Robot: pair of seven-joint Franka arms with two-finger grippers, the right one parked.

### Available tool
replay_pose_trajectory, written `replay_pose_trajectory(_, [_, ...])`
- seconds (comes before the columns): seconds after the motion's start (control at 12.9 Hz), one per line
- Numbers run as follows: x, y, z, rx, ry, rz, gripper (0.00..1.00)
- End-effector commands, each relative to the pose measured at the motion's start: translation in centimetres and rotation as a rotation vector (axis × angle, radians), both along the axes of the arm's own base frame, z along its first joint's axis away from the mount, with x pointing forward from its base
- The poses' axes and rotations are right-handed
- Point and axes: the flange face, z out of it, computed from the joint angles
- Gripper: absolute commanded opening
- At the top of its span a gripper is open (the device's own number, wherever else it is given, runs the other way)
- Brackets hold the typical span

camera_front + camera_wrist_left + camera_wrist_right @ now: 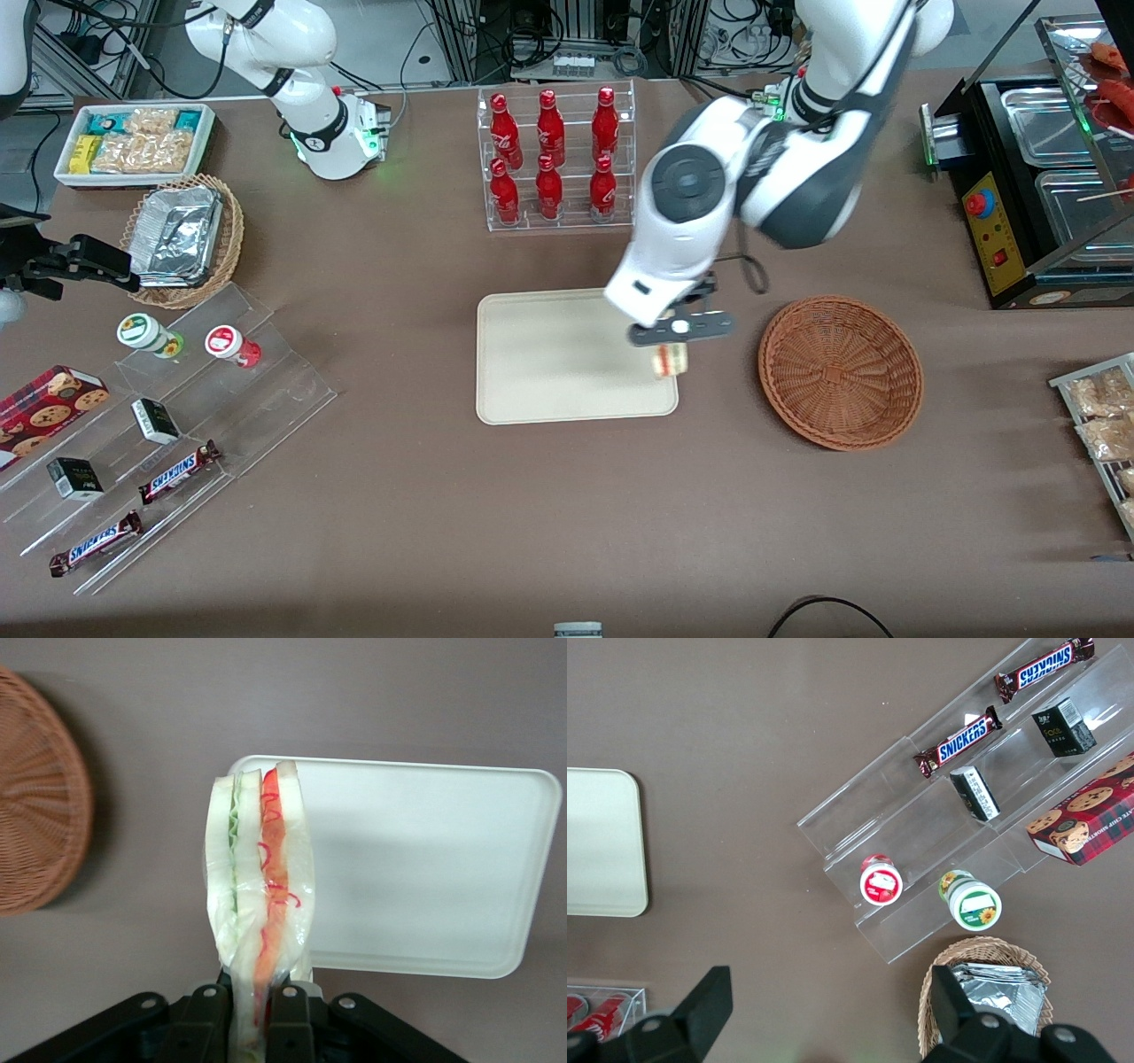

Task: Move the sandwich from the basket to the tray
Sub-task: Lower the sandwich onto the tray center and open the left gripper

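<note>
Fingers (205, 1020) of the gripper (671, 359) are clamped on the sandwich (259, 904), which is held above the tray (549, 372).

The wedge is pinched at one end and hangs out past the fingertips, over the tray's edge nearest the basket (840, 372), which lies well apart and is seen empty. For a clean placement, the sandwich is best carried further inward over the tray, lowered until it is nearly resting on the surface, and only then released, so that it is not dropped across the rim.
</note>
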Motion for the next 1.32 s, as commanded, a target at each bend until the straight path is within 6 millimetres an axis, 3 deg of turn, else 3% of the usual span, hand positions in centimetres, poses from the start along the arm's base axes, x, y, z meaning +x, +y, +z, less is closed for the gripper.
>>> replay_pose_trajectory(0.0, [0.2, -3.7, -2.4, -0.025, -0.039, 0.021, 0.00])
replay_pose_trajectory(0.16, [-1.3, -6.7, -5.2, -0.016, -0.044, 0.011, 0.00])
replay_pose_trajectory(0.39, [-2.5, -9.2, -9.2, -0.008, -0.062, -0.006, 0.00])
replay_pose_trajectory(0.62, [-3.8, -10.6, -12.7, 0.043, -0.066, -0.038, 0.00])
replay_pose_trajectory(0.85, [-5.4, -10.9, -16.7, 0.010, -0.098, -0.028, 0.00])
replay_pose_trajectory(1.24, [-7.3, -10.7, -20.0, 0.034, -0.076, -0.045, 0.00])
